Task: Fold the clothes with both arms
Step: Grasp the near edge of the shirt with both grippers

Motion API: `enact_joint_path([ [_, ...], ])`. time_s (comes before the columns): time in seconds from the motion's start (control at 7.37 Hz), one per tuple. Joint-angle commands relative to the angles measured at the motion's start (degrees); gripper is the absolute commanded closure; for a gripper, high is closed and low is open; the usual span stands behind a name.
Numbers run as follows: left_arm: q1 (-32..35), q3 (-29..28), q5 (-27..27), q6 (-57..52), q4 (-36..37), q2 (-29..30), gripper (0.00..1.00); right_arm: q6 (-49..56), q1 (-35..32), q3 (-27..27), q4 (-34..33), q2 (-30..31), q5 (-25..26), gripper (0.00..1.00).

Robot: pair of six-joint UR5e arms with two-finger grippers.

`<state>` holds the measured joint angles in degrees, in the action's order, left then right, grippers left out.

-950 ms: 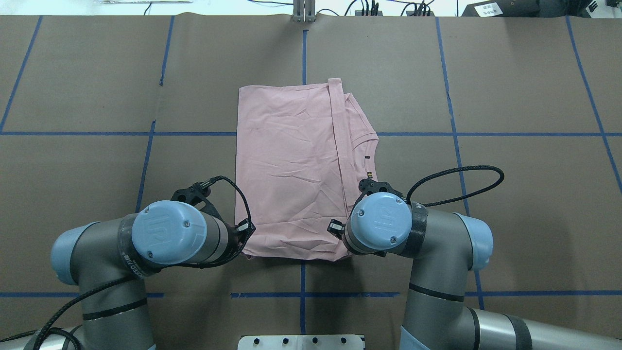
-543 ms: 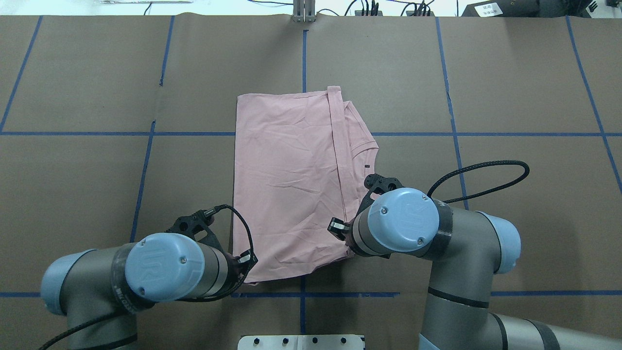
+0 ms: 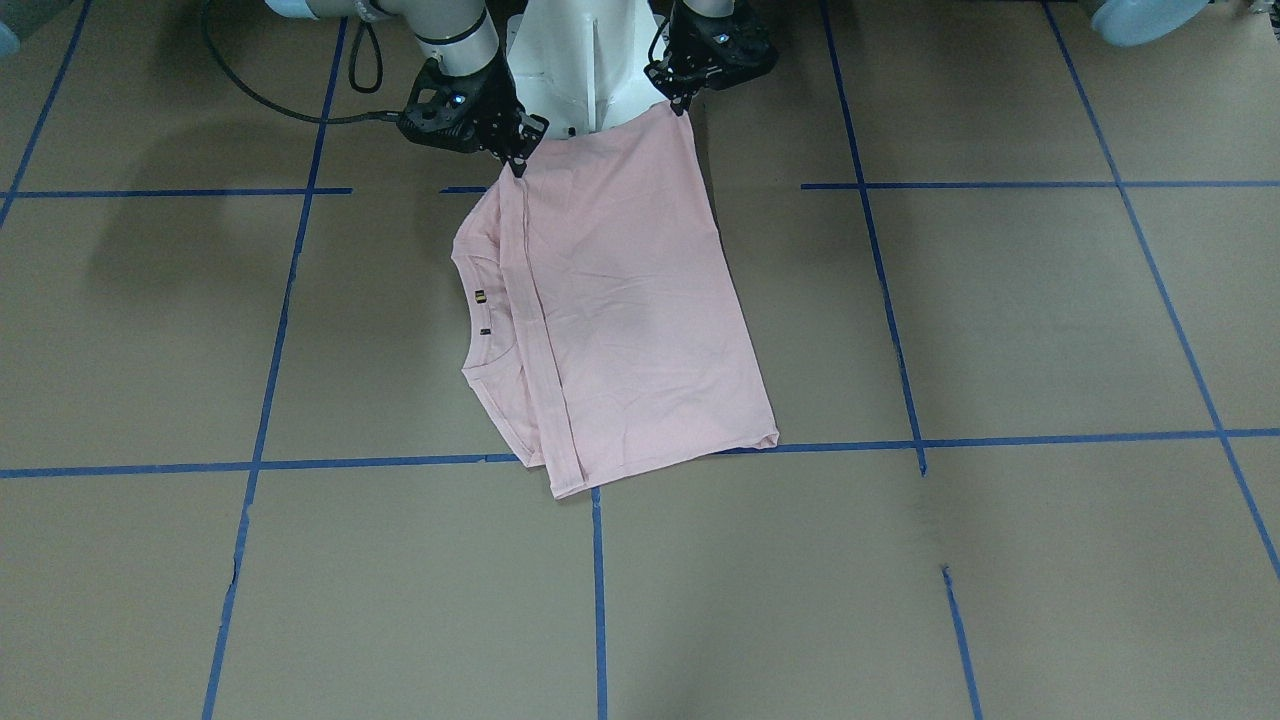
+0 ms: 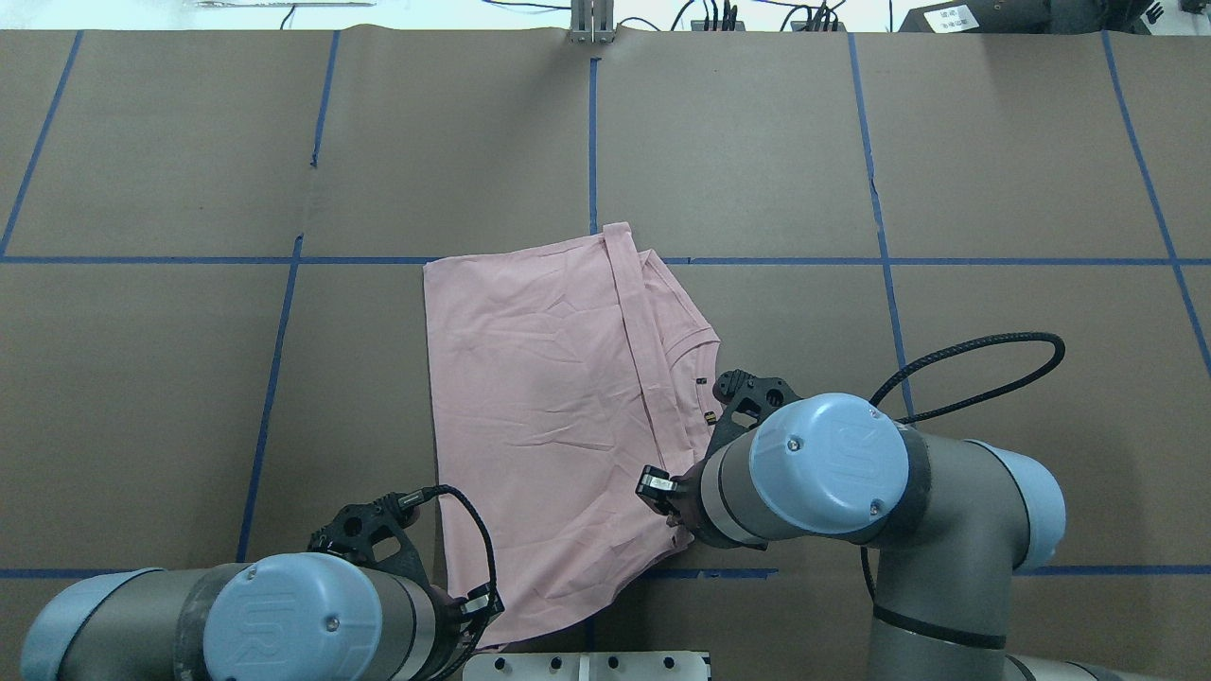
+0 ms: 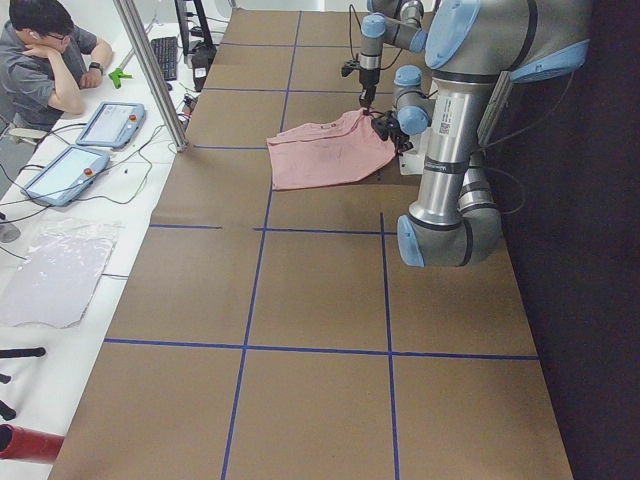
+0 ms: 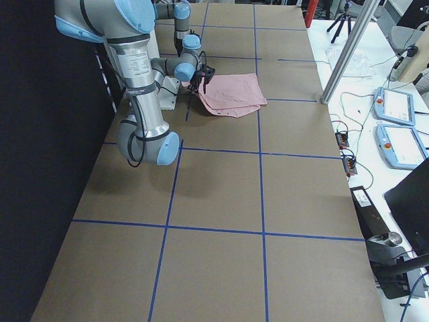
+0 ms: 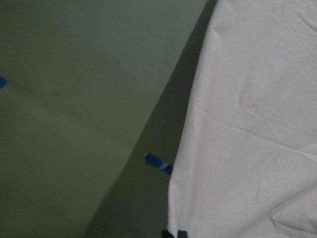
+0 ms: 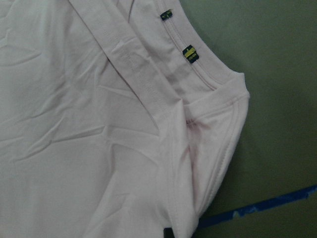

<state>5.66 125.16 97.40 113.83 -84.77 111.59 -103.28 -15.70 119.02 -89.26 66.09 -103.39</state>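
Note:
The pale pink T-shirt lies folded with its plain back up, neckline and a hem strip showing on one side; no print shows. My left gripper is shut on the shirt's near corner on my left side. My right gripper is shut on the near corner by the collar. Both hold the near edge slightly raised close to my base, while the far part rests on the table. In the overhead view the wrists hide the fingertips. The wrist views show pink cloth right at the fingers.
The white pedestal base stands just behind the held edge. Blue tape lines cross the brown table. An operator sits beyond the table's far edge with tablets and cables.
Both arms have pulled back toward my base, dragging the shirt nearer to me. The shirt has turned slightly, its left near corner now closest to the base.

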Motion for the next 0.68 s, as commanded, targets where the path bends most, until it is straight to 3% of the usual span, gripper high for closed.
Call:
enact_joint_path([
  [0.0, 0.6, 0.8, 0.1, -0.4, 0.8, 0.1, 1.0, 0.0, 2.0, 0.7, 0.0, 0.4, -0.1, 1.0],
  [0.54, 10.8, -1.6, 0.1, -4.1, 0.4, 0.6, 1.0, 3.4, -1.1, -1.2, 0.2, -0.2, 0.4, 1.0],
])
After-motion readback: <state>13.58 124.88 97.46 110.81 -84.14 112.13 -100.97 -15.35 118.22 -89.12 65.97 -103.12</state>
